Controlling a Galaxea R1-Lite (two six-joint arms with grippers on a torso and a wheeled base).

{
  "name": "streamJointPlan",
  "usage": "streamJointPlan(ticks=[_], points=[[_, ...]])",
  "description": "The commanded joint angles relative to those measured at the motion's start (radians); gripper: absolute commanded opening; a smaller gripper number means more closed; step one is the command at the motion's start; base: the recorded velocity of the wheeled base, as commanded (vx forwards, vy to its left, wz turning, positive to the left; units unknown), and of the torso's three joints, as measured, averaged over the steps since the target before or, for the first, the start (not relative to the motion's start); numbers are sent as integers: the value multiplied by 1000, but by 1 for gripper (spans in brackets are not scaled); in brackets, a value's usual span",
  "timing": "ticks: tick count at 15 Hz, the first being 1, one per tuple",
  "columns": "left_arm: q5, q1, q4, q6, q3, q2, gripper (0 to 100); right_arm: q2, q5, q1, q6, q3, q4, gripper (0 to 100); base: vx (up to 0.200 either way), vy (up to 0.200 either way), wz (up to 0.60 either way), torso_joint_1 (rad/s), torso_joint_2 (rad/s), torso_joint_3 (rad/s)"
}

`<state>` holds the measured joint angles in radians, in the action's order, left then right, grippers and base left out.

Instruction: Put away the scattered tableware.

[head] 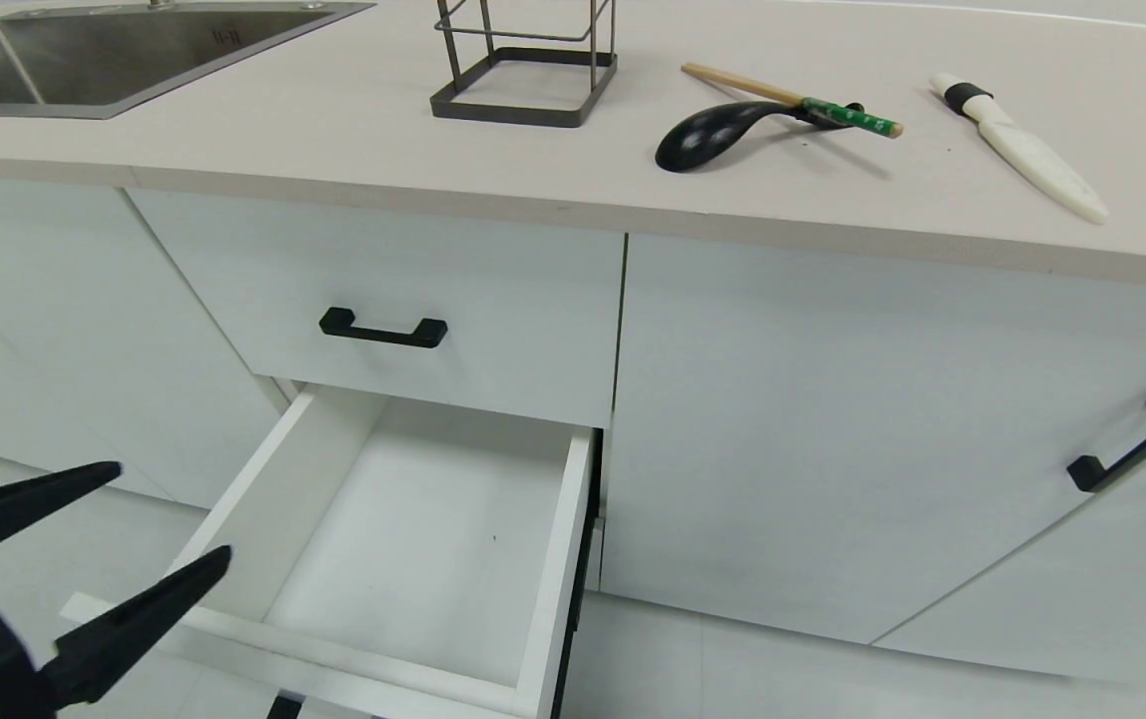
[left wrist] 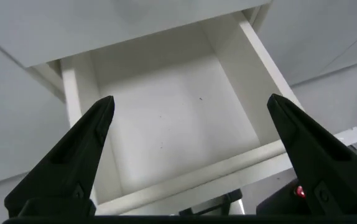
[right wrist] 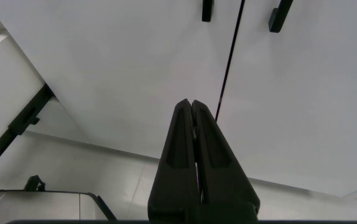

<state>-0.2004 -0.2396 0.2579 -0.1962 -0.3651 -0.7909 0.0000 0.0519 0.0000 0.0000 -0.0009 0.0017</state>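
1. We judged the opening step done: the drawer point(head: 555, 559) stood pulled out and bare, while the spoon point(head: 708, 135), chopsticks point(head: 793, 97) and knife point(head: 1022, 150) lay up on the counter point(head: 333, 130).
2. Our left gripper point(head: 174, 509) hung released, jaws wide, just off the drawer's front corner. The right gripper point(right wrist: 192, 106) was clenched on nothing, facing the doors point(head: 833, 399).
3. Next, we reckoned, an arm had to rise past the counter's edge. The chopsticks crossed the spoon's handle, so they came first.
4. The knife lay apart with open room around it, and the rack point(head: 508, 117) stood well clear.
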Motion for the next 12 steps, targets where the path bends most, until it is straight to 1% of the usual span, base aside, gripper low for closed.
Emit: streamJointPlan(ticks=[1,2,3,5,6,7,8,9,10,11,12], points=[[-4,149,-89,-22,98,410,100,0,0,0,0,-1,0,0,0,0,0,0,0,0],[3,152,-147,-23,103,476,100,0,0,0,0,1,0,0,0,0,0,0,0,0],[6,172,-223,-25,100,558,100,0,0,0,0,-1,0,0,0,0,0,0,0,0],[6,253,-230,-17,140,637,100,0,0,0,0,-1,0,0,0,0,0,0,0,0],[4,272,-241,-16,187,696,100,0,0,0,0,-1,0,0,0,0,0,0,0,0],[3,270,-230,-20,250,731,100,0,0,0,0,-1,0,0,0,0,0,0,0,0],[1,253,-229,-16,310,757,100,0,0,0,0,-1,0,0,0,0,0,0,0,0],[-1,240,-236,-14,350,791,100,0,0,0,0,-1,0,0,0,0,0,0,0,0],[-7,240,-213,9,364,791,100,0,-1,0,0,1,0,0,0,0,0,0,0,0],[-16,240,-215,24,362,791,100,0,-1,0,-5,-1,1,0,0,0,0,0,0,0],[-74,240,-210,49,364,791,100,0,-1,0,-2,-1,1,0,0,0,0,0,0,0]])
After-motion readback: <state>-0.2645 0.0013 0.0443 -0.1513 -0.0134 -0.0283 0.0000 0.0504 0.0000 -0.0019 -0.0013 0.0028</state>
